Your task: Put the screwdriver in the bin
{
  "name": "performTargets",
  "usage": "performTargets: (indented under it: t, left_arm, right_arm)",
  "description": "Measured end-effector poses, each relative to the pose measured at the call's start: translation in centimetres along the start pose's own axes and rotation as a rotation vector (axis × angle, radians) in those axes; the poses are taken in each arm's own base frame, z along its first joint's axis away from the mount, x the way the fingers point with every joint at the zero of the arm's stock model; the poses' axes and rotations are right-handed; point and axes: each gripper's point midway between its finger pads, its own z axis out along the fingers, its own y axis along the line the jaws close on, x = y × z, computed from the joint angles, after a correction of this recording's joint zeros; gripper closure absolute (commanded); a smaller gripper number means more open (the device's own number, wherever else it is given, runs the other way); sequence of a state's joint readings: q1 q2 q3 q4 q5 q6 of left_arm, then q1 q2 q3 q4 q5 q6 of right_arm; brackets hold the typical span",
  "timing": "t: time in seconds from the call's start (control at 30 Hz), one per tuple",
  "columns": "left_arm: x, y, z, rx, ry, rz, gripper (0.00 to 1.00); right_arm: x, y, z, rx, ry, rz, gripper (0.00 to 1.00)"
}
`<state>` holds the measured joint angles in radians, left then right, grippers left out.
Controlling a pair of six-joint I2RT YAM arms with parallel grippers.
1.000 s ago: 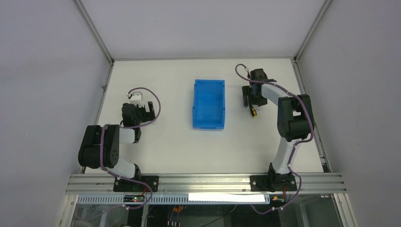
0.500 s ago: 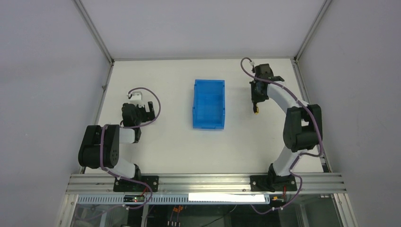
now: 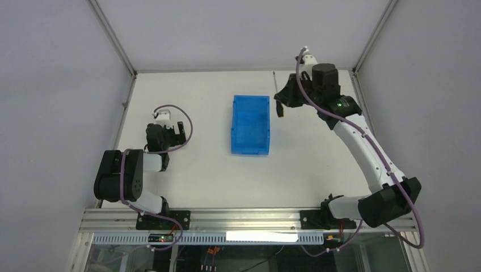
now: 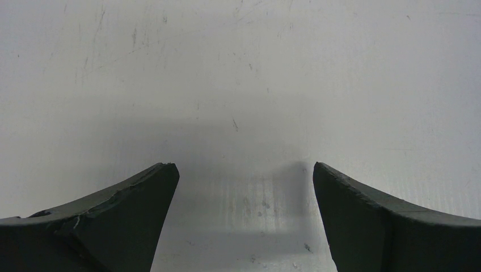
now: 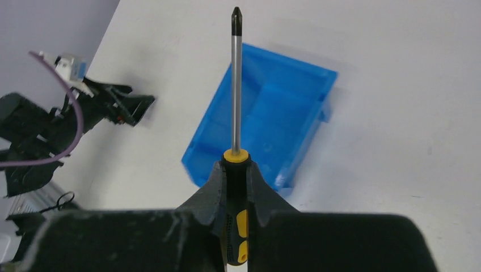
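The right arm has stretched out since a second ago, carrying the right gripper [image 3: 283, 101] from beside the bin's [image 3: 249, 127] right wall up to its far right corner. The left arm has not shifted.

The screwdriver [image 5: 236, 113] is clamped in that gripper [image 5: 236, 170]. Its fingers [image 5: 211, 187] are pressed against both sides of the black-and-yellow handle, just behind the yellow collar. The long axis runs straight out along the gripper's own line, shaft and tip ahead of the fingertips and the handle's butt back between them. From above, the shaft [image 3: 275, 82] points toward the far edge of the table [image 3: 198, 175], just right of the bin and outside it.

The left gripper [image 4: 241, 170] hangs spread wide over bare table, holding nothing.
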<state>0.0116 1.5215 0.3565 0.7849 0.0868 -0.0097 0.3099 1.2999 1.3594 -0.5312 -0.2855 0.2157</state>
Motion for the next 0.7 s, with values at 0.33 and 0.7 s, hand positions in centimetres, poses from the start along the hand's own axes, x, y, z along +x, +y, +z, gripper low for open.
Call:
performTargets:
  t: [0.33, 0.7]
  left_arm:
    - [0.0, 0.0, 0.0, 0.000, 0.000, 0.000, 0.01]
    - [0.0, 0.0, 0.0, 0.000, 0.000, 0.000, 0.01]
  right_arm:
    - [7.6, 6.7, 8.0, -0.026, 0.224, -0.120, 0.98]
    - [15.4, 0.8, 16.3, 0.230, 0.367, -0.188, 0.87]
